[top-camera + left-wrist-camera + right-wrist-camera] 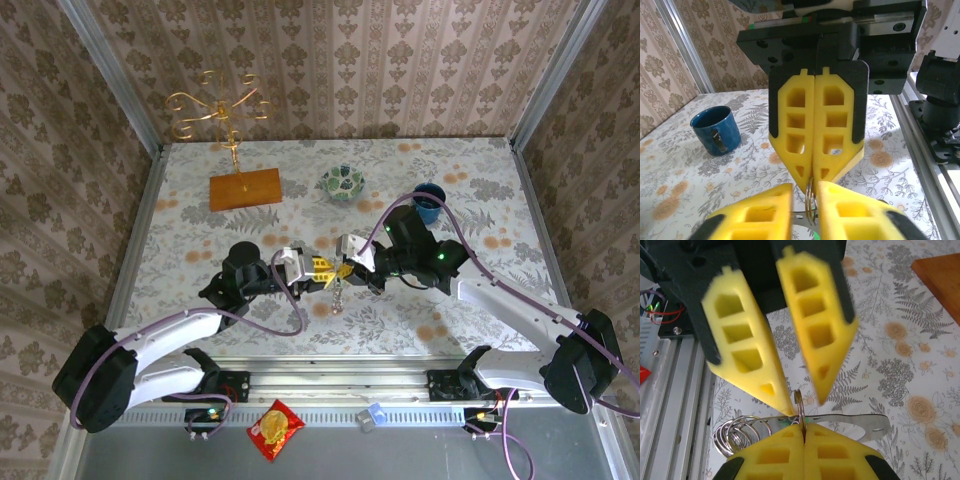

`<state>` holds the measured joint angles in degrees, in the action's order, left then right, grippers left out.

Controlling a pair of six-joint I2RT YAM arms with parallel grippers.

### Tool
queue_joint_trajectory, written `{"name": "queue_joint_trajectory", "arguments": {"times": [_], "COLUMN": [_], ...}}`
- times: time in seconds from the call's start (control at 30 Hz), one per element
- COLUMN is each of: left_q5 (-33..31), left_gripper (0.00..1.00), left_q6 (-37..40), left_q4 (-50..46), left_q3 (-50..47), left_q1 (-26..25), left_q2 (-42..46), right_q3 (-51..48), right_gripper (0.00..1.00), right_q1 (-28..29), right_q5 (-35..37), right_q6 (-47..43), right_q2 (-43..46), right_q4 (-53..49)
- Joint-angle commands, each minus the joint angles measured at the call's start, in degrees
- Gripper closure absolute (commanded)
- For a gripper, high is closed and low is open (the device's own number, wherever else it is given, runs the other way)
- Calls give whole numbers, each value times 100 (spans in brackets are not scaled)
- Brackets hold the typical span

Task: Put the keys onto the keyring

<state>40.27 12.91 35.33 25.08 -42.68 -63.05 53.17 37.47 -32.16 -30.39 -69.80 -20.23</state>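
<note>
Two hands meet; right hand (803, 428) pinches keyring (799, 402), left hand (805, 191) parted.

Both arms reach in from my side and meet nose to nose over mid-table. My left arm (170, 335) sweeps in from the left, wrist low, with the left gripper (318, 268) pointing right. My right arm (500, 295) comes in from the right, elbow bent toward the far side, with the right gripper (347, 270) pointing left. The tips are practically touching. On the left wrist camera, the right gripper's fingers (835, 125) sit flat together with no gap, pinching a thin ring (799, 402) by its edge. On the right wrist camera, the left gripper's fingers (745, 350) stand apart with a clear gap at the tips, straddling that ring. I can't tell if they touch it.
</note>
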Motion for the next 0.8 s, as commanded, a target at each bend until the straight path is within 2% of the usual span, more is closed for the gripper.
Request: {"name": "queue_joint_trajectory", "arguments": {"times": [0.0, 0.23, 0.5, 0.77], "left_q5": [-103, -46, 8, 71], "left_gripper": [76, 75, 76, 78], "left_q6": [159, 370, 467, 514], "left_q4": [-277, -740, -858, -1011], "left_q3": [-13, 188, 335, 418], "left_q1": [-12, -12, -7, -3], "left_q2": [177, 146, 30, -56], "right_q3": [330, 767, 1133, 1301], "right_gripper": [100, 100, 100, 100], "right_q1": [-3, 158, 408, 526], "right_q5": [118, 585, 895, 882], "right_q6": [-244, -675, -954, -995], "right_q2": [-18, -242, -465, -547], "right_q4": [-379, -1184, -1544, -1541]}}
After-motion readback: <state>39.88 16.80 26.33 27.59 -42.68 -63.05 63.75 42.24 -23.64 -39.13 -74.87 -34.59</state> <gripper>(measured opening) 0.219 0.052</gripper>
